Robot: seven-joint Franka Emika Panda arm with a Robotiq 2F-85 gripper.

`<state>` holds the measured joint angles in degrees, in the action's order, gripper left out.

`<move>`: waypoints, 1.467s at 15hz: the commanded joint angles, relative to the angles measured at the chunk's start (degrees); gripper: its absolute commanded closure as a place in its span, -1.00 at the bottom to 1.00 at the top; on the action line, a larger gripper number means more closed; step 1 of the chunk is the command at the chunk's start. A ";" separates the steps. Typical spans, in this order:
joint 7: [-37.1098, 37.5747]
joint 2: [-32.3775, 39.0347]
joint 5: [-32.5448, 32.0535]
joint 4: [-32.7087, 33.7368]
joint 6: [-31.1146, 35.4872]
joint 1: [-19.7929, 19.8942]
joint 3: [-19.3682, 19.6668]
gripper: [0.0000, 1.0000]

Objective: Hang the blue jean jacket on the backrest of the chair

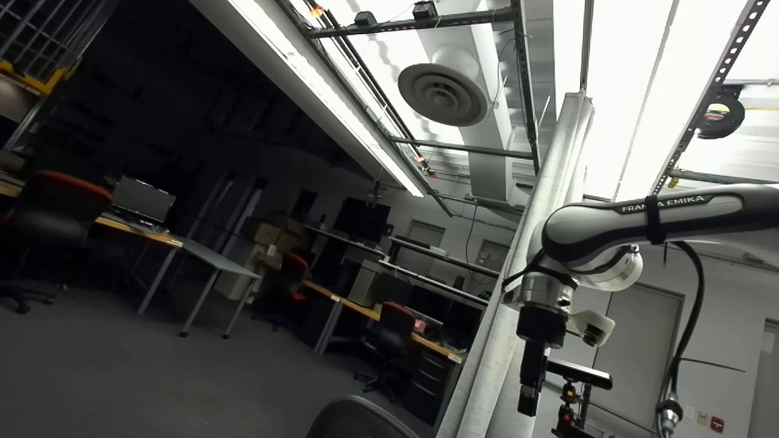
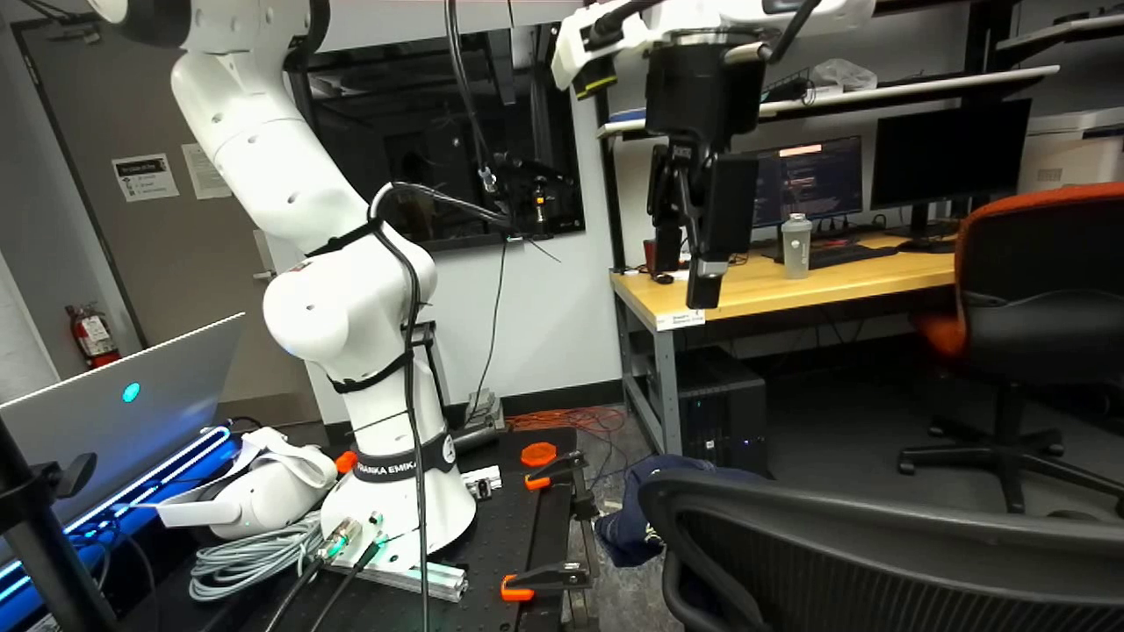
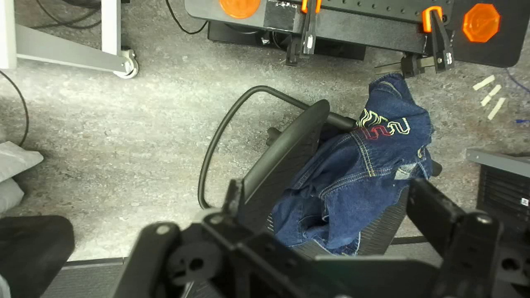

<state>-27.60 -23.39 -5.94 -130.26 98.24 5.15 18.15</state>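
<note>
The blue jean jacket (image 3: 352, 186) lies crumpled on the seat of the chair in the wrist view, with one end out over the armrest side. Part of it (image 2: 634, 518) shows behind the backrest in an exterior view. The chair (image 3: 285, 142) is dark, with a curved backrest; the backrest's top shows in both exterior views (image 1: 359, 413) (image 2: 878, 527). My gripper (image 3: 327, 192) is open and empty, its fingers wide apart, high above the jacket and chair. It points down in both exterior views (image 1: 528, 398) (image 2: 687, 272). The jacket is out of view in an exterior view.
A black robot table (image 2: 527, 527) with orange-tipped clamps (image 3: 434, 37) stands beside the chair. A wooden desk (image 2: 843, 272) with monitors and a red-backed office chair (image 2: 1045, 290) are behind. A camera on a stand (image 1: 578, 374) shows near the gripper in an exterior view.
</note>
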 commanded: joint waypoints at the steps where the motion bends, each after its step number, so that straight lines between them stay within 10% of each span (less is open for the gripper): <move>1: -0.31 0.15 0.33 0.09 -0.07 0.96 -0.83 -1.00; 22: -11.98 -2.23 -0.60 -18.98 21.14 -7.03 -9.52 -1.00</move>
<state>-35.54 -23.52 -5.92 -145.82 116.19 -0.61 9.10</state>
